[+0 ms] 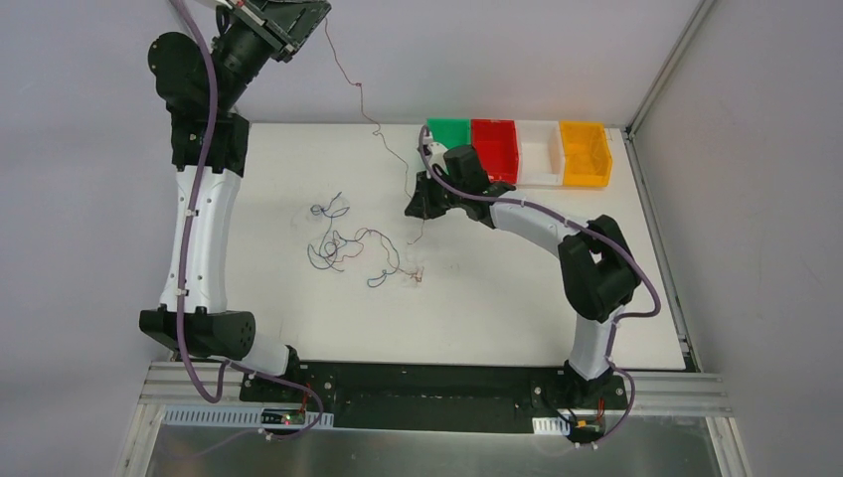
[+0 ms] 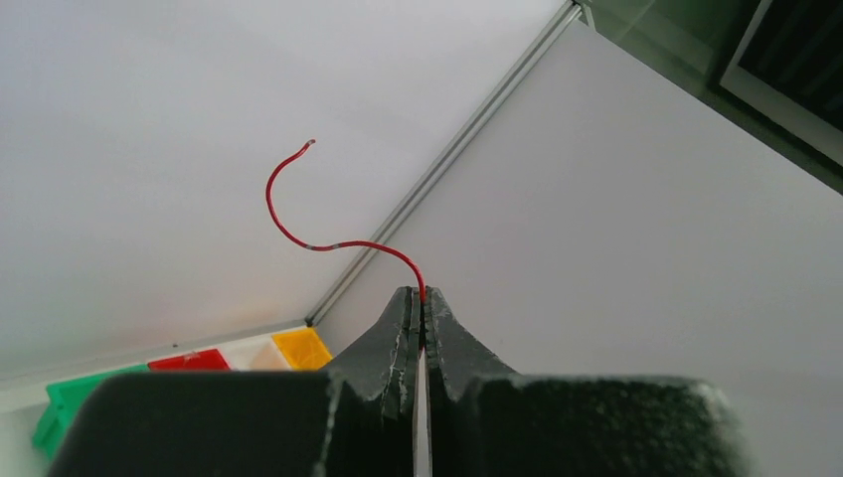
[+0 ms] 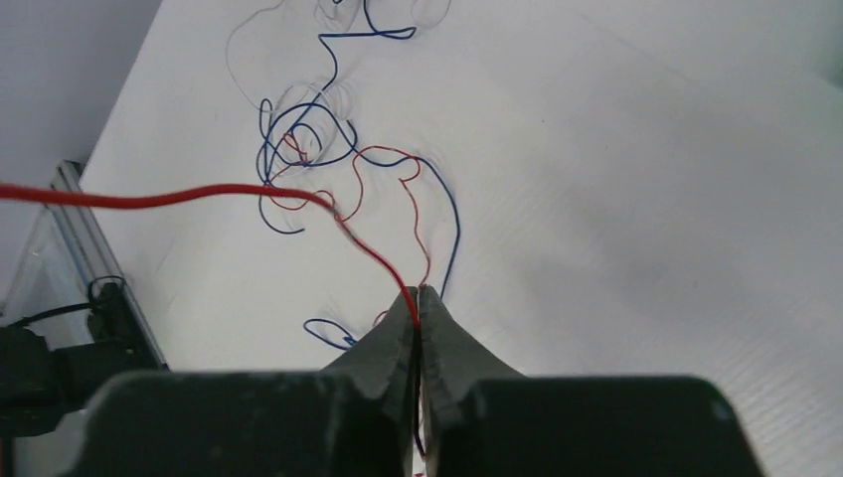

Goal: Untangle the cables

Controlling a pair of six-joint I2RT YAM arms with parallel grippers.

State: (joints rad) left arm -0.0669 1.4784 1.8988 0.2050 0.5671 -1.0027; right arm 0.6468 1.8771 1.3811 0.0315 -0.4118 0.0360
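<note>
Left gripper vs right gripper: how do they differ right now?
Left gripper sits high, past the table's far left corner; right gripper hangs over the table. Left gripper pinches the red wire near its end, a short curl poking out; right gripper pinches it farther along, near the loose cables. Shared: both shut on that one red wire.

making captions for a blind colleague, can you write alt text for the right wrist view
The right tool is pinched shut on a red cable that curves loosely from its tips up and off the left edge of the picture. Beyond it, on the white table, lies a loose tangle of blue and red cables.
</note>
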